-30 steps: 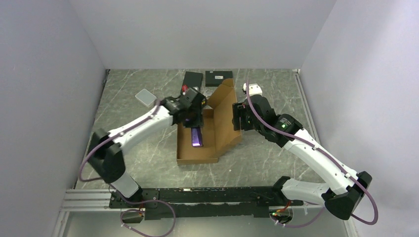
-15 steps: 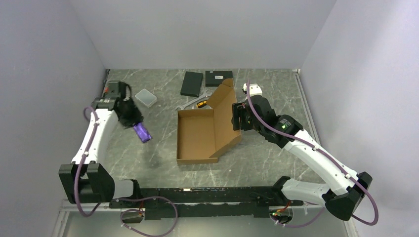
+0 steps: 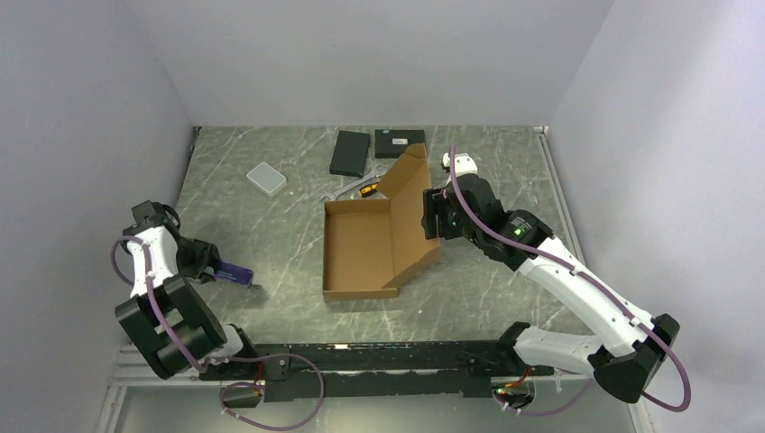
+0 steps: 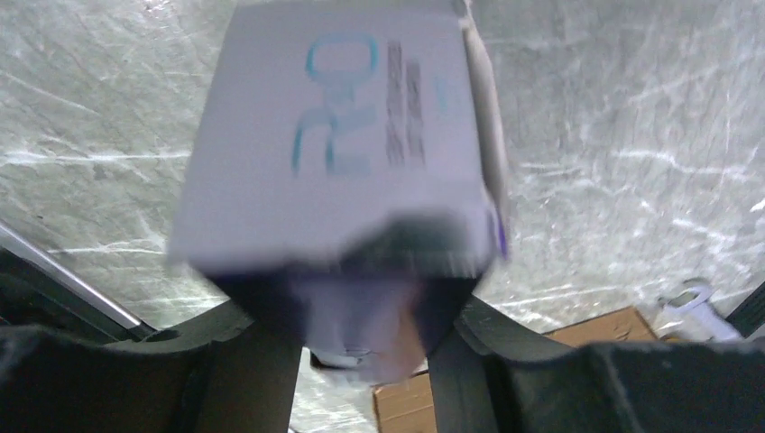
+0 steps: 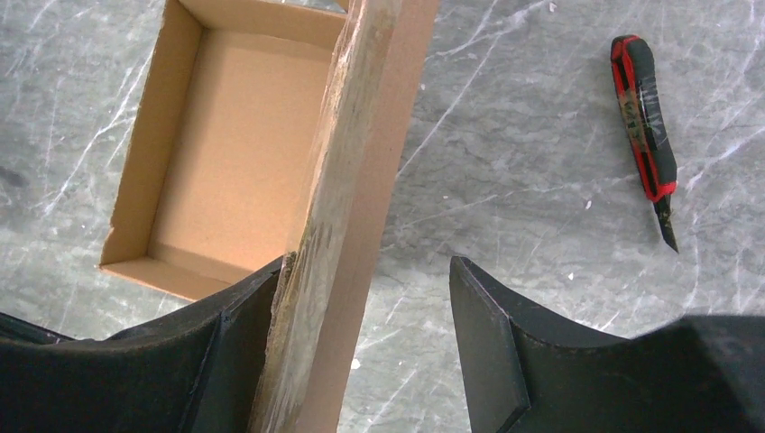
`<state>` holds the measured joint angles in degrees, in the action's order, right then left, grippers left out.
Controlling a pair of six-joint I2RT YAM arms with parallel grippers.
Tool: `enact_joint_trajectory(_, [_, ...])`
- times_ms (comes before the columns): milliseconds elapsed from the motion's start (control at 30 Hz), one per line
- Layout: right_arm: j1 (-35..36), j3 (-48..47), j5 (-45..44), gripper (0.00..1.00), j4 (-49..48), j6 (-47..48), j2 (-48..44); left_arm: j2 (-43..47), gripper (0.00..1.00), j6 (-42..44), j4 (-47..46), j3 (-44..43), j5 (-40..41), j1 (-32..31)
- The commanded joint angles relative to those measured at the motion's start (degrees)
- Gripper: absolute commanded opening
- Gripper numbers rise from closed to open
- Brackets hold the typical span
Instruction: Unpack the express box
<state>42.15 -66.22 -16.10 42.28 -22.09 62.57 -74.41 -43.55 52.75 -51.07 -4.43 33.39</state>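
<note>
At 8 o'clock, nearest the bases, the left fingers [image 3: 207, 267] clamp a small purple-and-white carton [image 3: 233, 271], seemingly just above the bench [image 3: 271, 234]; it is best lowered flat before release. At centre the express box [image 3: 361, 248] lies open, the right fingers [image 3: 432, 220] apart astride its raised lid [image 3: 408, 194].
</note>
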Motion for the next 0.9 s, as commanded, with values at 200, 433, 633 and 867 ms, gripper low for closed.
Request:
enact_joint_trajectory(200, [0.04,-1.18,-0.43,0.65,-1.26,1.12,-1.52,-3.54,0.54,-10.23,-5.09,2.1,-0.35,5.06])
enact_joint_trajectory(433, [0.04,-0.95,-0.12,0.65,-1.65,1.26,-1.26,-6.86,0.6,-8.46,-5.8,2.17,-2.72,7.27])
enact_joint_trajectory(633, [0.04,-1.66,0.19,0.66,-1.35,1.5,-0.8,2.18,0.85,-5.21,-6.09,0.71,-2.57,7.1])
enact_joint_trajectory(867, [0.04,-3.74,2.2,0.77,-1.89,2.47,-0.77,10.79,0.89,2.75,-6.53,-5.31,-8.52,-1.0])
